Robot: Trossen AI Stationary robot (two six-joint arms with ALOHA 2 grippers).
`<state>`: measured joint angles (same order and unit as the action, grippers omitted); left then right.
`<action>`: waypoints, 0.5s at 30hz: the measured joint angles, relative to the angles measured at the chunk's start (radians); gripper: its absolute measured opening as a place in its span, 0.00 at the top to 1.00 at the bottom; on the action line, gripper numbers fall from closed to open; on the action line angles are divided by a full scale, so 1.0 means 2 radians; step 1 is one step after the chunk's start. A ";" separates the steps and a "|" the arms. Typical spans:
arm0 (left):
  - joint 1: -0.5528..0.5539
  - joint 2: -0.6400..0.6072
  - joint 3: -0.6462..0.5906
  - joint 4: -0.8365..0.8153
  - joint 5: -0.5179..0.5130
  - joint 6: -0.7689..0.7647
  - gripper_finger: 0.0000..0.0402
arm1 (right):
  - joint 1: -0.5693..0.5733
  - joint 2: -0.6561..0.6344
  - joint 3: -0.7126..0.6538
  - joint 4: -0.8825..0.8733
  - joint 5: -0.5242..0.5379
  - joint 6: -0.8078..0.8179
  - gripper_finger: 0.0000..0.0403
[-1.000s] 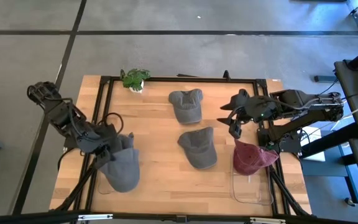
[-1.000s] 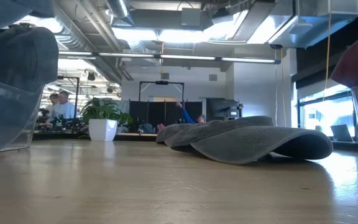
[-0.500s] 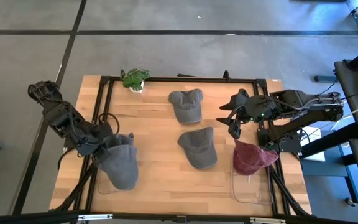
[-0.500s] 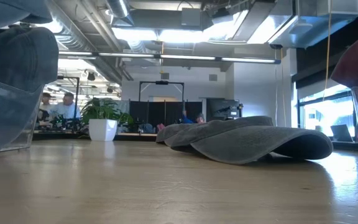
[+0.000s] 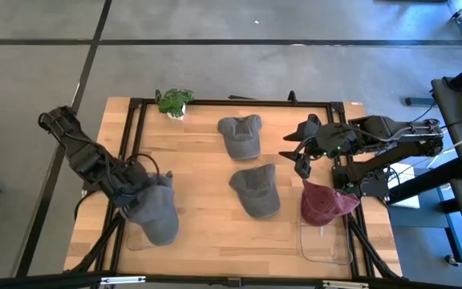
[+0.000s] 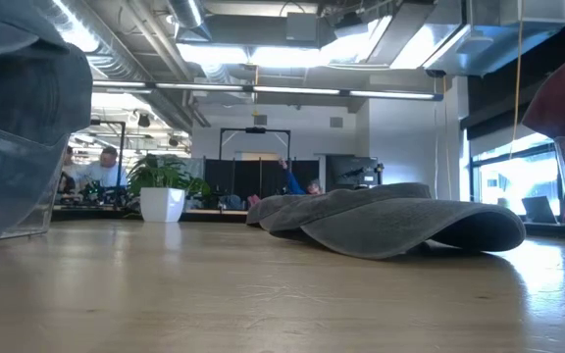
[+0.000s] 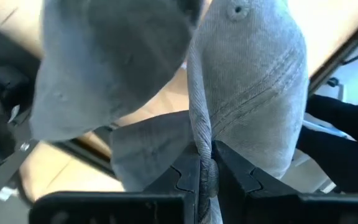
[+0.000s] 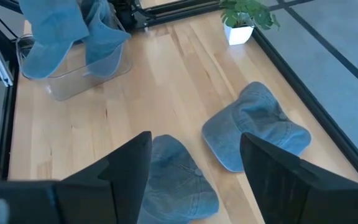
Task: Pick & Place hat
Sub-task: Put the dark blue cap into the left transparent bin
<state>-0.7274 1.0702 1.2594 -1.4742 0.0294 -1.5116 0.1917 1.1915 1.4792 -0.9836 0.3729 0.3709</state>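
Presently: hats, bins and claws on the wooden counter

Left claw (image 5: 139,186), near-left: clenched on a fold of a grey hat (image 5: 157,213), which hangs into the clear bin (image 5: 131,241) at the near-left corner. Right claw (image 5: 298,152), right side above the counter: fingers spread, grasping nothing. Second grey hat (image 5: 256,191), counter centre, lying flat. Third grey hat (image 5: 241,136), just beyond it, toward the far edge. Maroon hat (image 5: 325,203), draped in a second clear bin (image 5: 325,245), near right. Potted plant (image 5: 174,102), far-left edge.
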 joint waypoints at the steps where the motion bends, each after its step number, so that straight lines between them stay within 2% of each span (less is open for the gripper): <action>1: -0.001 0.000 0.000 -0.005 0.000 -0.004 0.94 | 0.000 0.000 0.000 0.000 0.000 -0.001 0.39; 15: -0.005 0.000 0.000 -0.049 -0.008 -0.019 0.94 | -0.004 0.000 0.000 0.000 0.001 -0.004 0.39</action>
<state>-0.7380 1.0695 1.2591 -1.5727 0.0134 -1.5494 0.1833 1.1915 1.4792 -0.9836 0.3740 0.3620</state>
